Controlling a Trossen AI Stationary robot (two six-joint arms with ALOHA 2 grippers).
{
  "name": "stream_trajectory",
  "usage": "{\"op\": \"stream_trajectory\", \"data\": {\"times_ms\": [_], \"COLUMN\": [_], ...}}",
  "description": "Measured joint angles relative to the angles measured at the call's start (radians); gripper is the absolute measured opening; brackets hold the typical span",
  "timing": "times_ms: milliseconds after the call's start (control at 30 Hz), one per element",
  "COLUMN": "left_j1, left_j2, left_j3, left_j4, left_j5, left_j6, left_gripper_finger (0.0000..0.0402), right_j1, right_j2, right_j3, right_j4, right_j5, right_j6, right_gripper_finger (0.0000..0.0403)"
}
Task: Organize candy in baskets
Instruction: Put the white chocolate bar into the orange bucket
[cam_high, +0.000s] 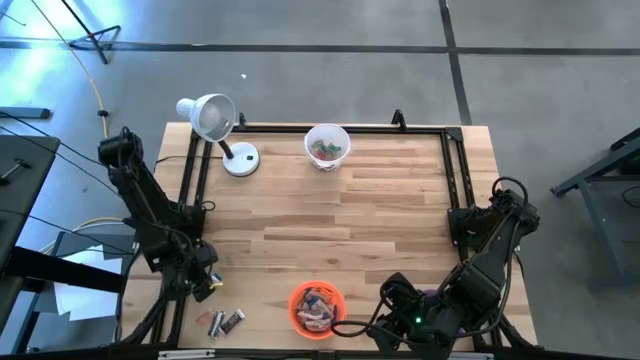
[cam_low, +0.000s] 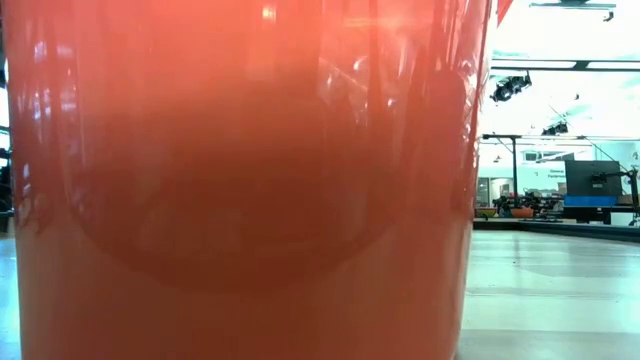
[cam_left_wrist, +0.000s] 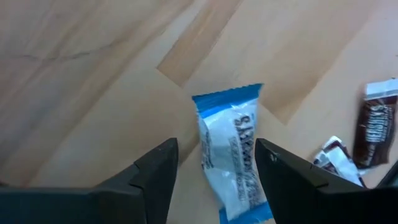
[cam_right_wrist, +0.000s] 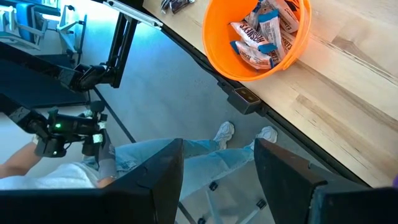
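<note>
The left gripper (cam_left_wrist: 214, 171) sits low over the front left corner of the wooden table (cam_high: 330, 210), its fingers (cam_left_wrist: 155, 168) spread apart. A blue-silver candy bar (cam_left_wrist: 230, 155) lies on the wood between them; I cannot tell whether either finger touches it. Beside it lie a dark brown wrapped piece (cam_left_wrist: 373, 134) and another small piece (cam_left_wrist: 333, 158).

The orange basket (cam_high: 317, 309) stands at the front edge, filled with wrapped candy (cam_right_wrist: 264, 34); it fills most of the low view. The white basket (cam_high: 327, 146) stands at the far edge, with a few pieces inside. A white desk lamp (cam_high: 215, 125) stands at the far left.

The right gripper (cam_right_wrist: 217, 168) hangs off the table's front right edge, fingers spread, holding nothing. Below it a person's jeans (cam_right_wrist: 168, 158) and white shoes (cam_right_wrist: 224, 132) show.
</note>
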Motion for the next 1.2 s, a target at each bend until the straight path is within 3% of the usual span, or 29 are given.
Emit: {"op": "stream_trajectory", "data": {"times_ms": [133, 467, 967, 1100, 1200], "left_j1": [0.0, 0.0, 0.0, 0.0, 0.0], "left_j2": [-0.006, -0.004, 0.0, -0.006, -0.004], "left_j3": [-0.049, -0.065, -0.072, -0.069, -0.05], "left_j4": [0.074, 0.061, 0.105, 0.13, 0.131], "left_j5": [-0.004, -0.008, -0.02, -0.042, -0.08], "left_j6": [0.011, -0.006, -0.052, -0.078, -0.075], "left_gripper_finger": [0.0205, 0.0194, 0.0038, 0.0032, 0.0049], "right_j1": [0.0, 0.0, 0.0, 0.0, 0.0], "right_j2": [0.0, 0.0, 0.0, 0.0, 0.0], "right_j3": [0.0, 0.0, 0.0, 0.0, 0.0], "right_j4": [0.0, 0.002, 0.002, 0.002, 0.002], "right_j5": [0.0, 0.0, 0.0, 0.0, 0.0], "right_j6": [0.0, 0.0, 0.0, 0.0, 0.0], "right_gripper_finger": [0.019, 0.019, 0.019, 0.019, 0.019]}}
